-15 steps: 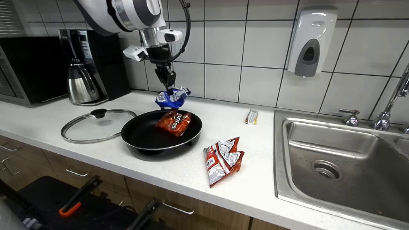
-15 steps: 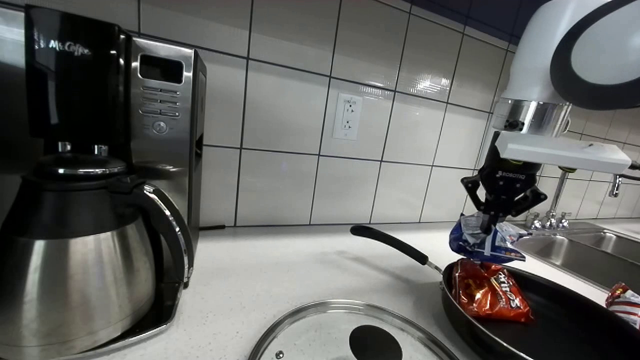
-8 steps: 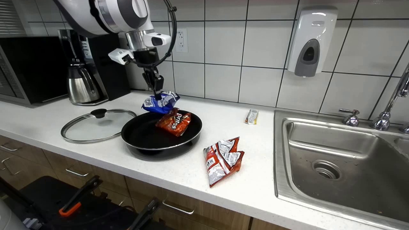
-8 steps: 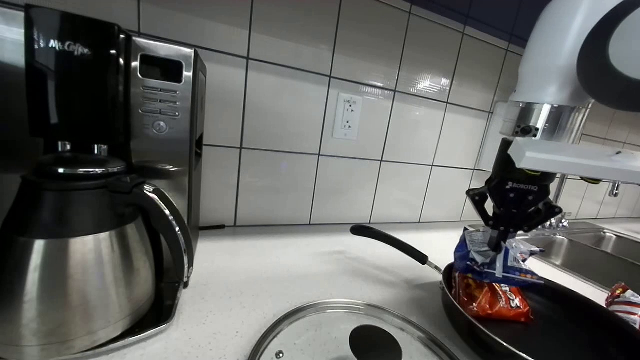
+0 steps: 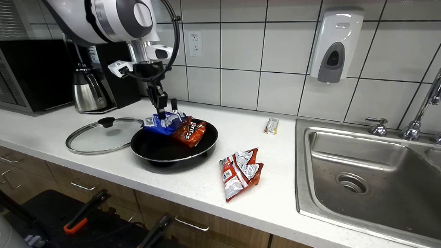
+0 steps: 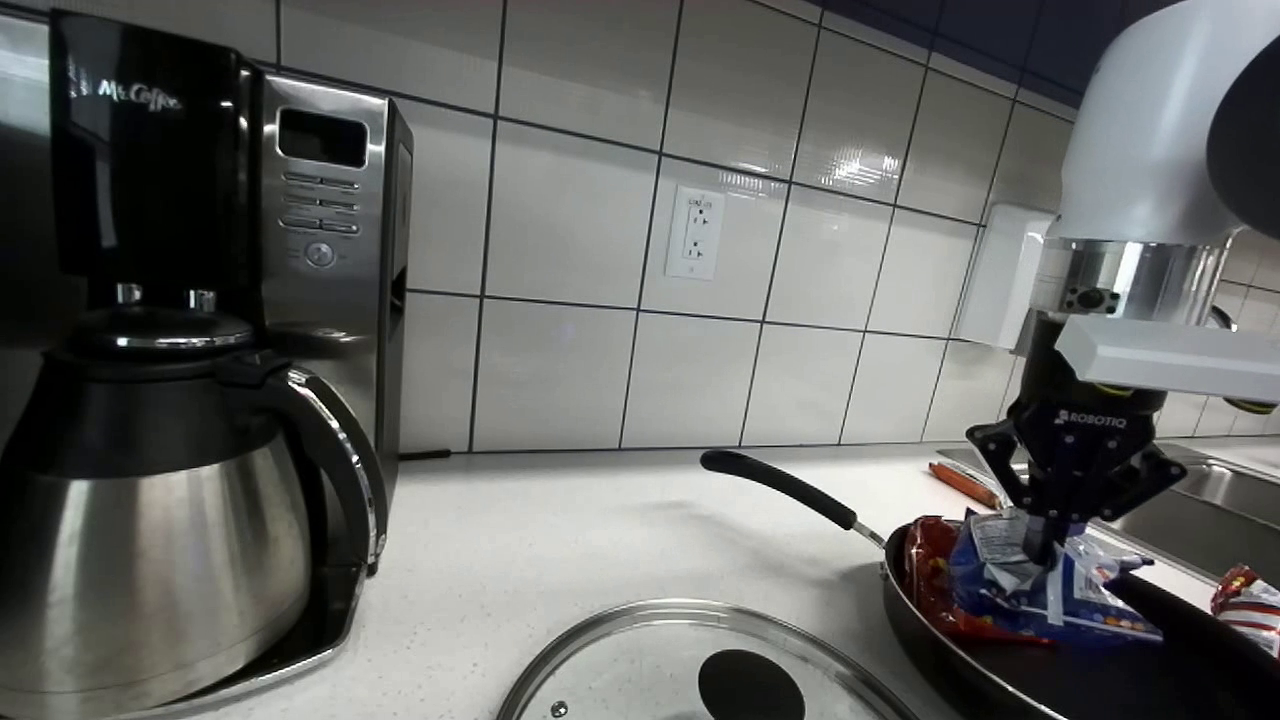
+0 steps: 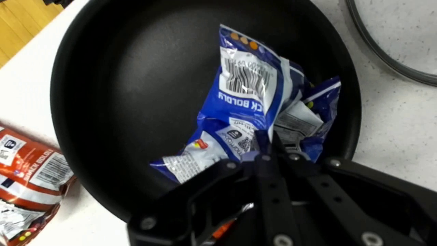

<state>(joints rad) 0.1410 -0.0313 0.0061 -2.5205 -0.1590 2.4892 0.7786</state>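
Blue bag dips toward far side of pan, pinched in my jaws; placing seems underway, release called for.

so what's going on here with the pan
A robot arm has its fingers shut on a blue snack bag, low over a black pan. A red Doritos bag lies in the pan. A red-and-white bag and a glass lid rest on the counter.
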